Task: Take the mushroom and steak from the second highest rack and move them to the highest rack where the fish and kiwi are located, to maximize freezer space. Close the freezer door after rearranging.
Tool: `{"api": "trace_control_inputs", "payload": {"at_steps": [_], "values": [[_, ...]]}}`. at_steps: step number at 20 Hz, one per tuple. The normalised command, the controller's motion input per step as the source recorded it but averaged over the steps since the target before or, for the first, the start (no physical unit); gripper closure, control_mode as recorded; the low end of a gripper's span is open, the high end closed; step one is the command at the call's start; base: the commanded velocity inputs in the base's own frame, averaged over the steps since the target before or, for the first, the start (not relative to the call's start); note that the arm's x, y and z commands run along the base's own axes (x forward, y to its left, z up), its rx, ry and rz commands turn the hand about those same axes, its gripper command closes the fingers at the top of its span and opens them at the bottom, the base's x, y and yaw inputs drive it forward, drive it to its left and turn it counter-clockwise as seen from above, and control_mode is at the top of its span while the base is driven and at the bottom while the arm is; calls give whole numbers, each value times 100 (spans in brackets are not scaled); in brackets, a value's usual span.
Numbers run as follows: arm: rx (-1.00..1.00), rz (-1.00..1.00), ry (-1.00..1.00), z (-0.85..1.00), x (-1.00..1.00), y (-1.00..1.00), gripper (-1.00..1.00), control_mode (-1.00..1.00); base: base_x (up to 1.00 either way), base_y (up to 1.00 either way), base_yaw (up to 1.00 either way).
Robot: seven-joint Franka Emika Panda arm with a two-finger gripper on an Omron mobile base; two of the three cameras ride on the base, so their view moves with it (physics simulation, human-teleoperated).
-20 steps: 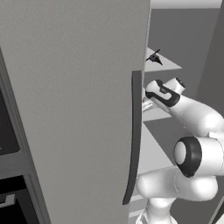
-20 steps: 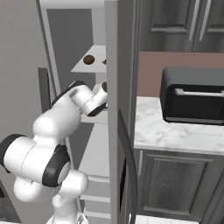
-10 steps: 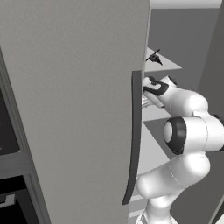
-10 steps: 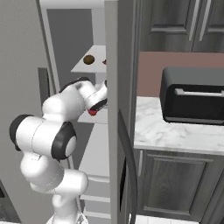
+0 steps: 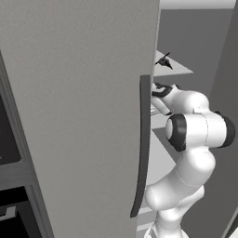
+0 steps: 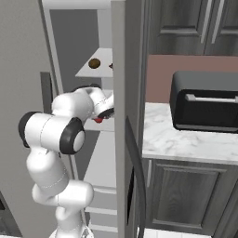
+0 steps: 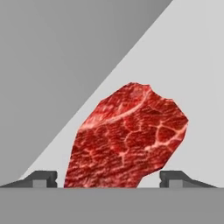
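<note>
— What has changed?
— The arm has pushed deeper into the freezer; its elbow now sits higher than a second ago.
— And the jaws (image 7: 108,180)?
— Apart, one tip on each side of the steak (image 7: 129,138), which lies on the shelf (image 7: 197,65) right ahead. Touching or not, I cannot tell.
— Around them?
— The fish (image 5: 163,61) and kiwi (image 6: 94,62) lie on the shelf above. The door (image 5: 79,107) hides the jaws from the left.

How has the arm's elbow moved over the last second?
Yes. In the left base view the elbow has risen toward the fish on the highest rack, folding in closer to the freezer door's handle.
</note>
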Motion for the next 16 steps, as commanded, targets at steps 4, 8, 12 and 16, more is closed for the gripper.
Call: {"api": "trace_control_inputs", "payload": {"at_steps": [4,8,12,16], "values": [[0,0,0,-24,3,1,-100,-100,0,0,0],[0,0,0,-24,0,9,-100,-100,0,0,0],[0,1,-2,-32,-17,24,-100,-100,0,0,0],[0,1,-4,-35,-24,31,-100,-100,0,0,0]]}}
